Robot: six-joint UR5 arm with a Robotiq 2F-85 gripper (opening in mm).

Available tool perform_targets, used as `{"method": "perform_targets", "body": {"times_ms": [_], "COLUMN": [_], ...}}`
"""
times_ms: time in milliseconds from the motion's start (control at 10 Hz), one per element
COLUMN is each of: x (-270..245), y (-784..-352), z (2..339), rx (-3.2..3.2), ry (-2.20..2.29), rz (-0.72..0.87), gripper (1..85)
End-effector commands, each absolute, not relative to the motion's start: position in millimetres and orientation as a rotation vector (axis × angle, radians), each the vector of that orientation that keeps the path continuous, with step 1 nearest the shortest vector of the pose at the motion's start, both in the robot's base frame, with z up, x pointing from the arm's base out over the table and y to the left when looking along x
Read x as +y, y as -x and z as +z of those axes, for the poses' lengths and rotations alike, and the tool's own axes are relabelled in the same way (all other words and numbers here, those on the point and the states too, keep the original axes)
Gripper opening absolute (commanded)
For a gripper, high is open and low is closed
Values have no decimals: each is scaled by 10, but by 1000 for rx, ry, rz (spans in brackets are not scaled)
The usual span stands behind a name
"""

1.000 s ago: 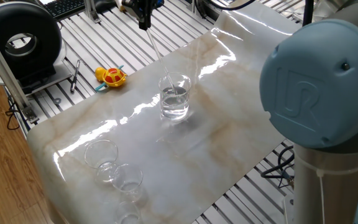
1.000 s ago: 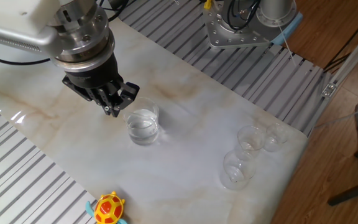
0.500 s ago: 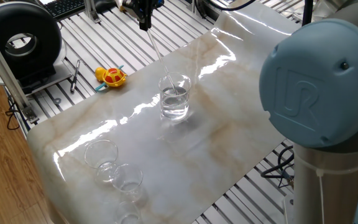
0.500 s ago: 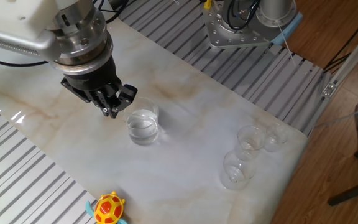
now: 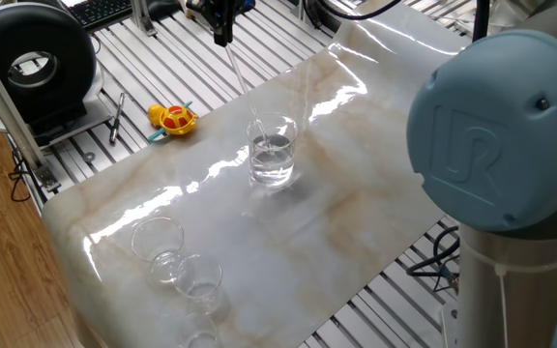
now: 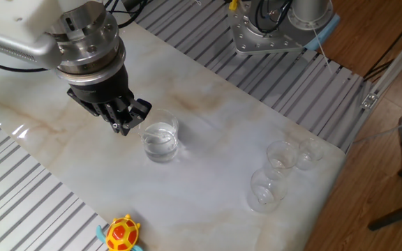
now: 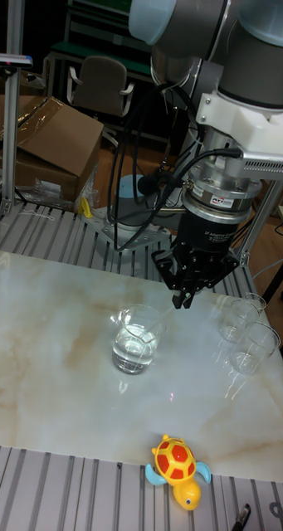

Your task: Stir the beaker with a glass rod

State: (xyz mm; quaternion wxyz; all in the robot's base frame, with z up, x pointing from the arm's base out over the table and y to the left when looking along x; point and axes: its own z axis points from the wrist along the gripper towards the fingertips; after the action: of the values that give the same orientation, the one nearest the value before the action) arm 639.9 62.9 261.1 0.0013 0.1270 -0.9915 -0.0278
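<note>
The beaker [image 5: 272, 151] stands mid-table with clear liquid in its lower half; it also shows as the beaker [image 6: 160, 141] and the beaker [image 7: 135, 340]. My gripper [image 5: 222, 35] hangs above and behind it, shut on the top of the glass rod [image 5: 243, 87]. The rod slants down from the fingers, and its lower end dips into the beaker near the rim on the gripper's side. From the other side, the gripper [image 6: 124, 125] sits just left of the beaker. In the tall view the gripper [image 7: 184, 300] is up and to the right of it, and the rod is too faint to trace.
A cluster of small clear cups [image 5: 177, 261] stands near one table end, seen again as the cups [image 6: 278, 174] and the cups [image 7: 245, 328]. A yellow and red toy turtle [image 5: 173, 119] lies by the table edge. A black round device [image 5: 32, 63] sits beyond on the slatted frame.
My gripper has barely moved, and the rod's lower end is still in the beaker. The beaker has stayed put.
</note>
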Motion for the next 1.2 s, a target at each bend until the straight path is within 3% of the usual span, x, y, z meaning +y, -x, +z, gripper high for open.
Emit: {"method": "perform_targets", "body": {"times_ms": [0, 1100], "x": [623, 635], "y": [-6379, -6324], "z": [2622, 2498], "rx": [-3109, -3065], "ry": [-366, -386], "rz": [-87, -94], "gripper": [10, 10]}}
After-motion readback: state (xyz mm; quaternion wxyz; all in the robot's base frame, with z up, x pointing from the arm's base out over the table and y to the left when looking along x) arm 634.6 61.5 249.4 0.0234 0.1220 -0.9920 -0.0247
